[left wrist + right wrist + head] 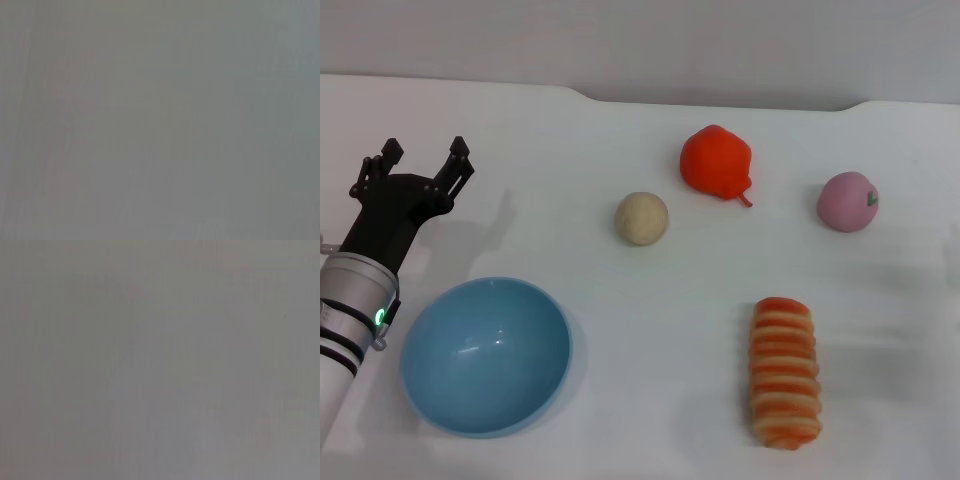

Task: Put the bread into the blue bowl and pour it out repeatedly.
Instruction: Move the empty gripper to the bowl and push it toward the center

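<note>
The bread [785,372], a long ridged loaf with orange-and-cream stripes, lies on the white table at the front right. The blue bowl [486,354] sits upright and empty at the front left. My left gripper [420,163] is open and empty, held above the table behind the bowl at the far left, apart from it. The right gripper is out of view. Both wrist views show only plain grey.
A small round beige ball [642,218] lies mid-table. A red pepper-like fruit [717,163] lies behind it, and a pink peach-like fruit [847,201] lies at the right. The white table's back edge [620,100] runs across the top.
</note>
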